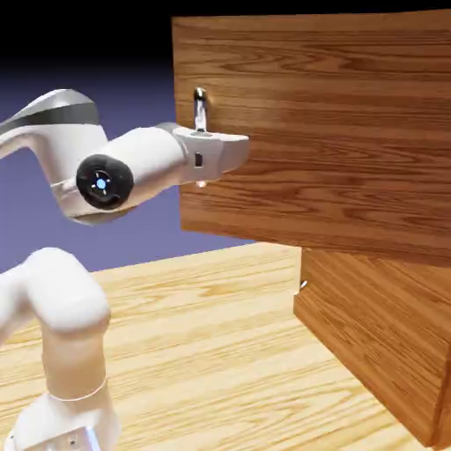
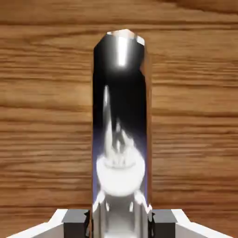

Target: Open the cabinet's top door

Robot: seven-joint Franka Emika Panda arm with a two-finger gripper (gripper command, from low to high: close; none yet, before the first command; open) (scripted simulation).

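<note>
Starting at the exterior view's left, the white Franka arm [image 1: 53, 352] rises off the pale wooden table [image 1: 203, 352] and reaches right, its two-finger gripper [image 1: 202, 132] sitting right at the small vertical silver bar handle [image 1: 201, 110]. In the hand view that polished handle [image 2: 122, 125] fills the middle, running straight up between the grey fingertips [image 2: 74, 222], which are squeezed in tight against both its sides: a firm pinch on the bar.

Further right, the top door [image 1: 326, 141], the large reddish-brown wood-grain panel, stands swung well out from the boxy cabinet [image 1: 388, 343], hanging forward over the lower panel, handle edge nearest the arm. The door faces out towards the robot; the handle's long axis is upright.

The risk from here, I'd say: the bar is slick and narrow, so if the pull departs from the door's swing arc, the fingers could slide off its end or twist on it.
</note>
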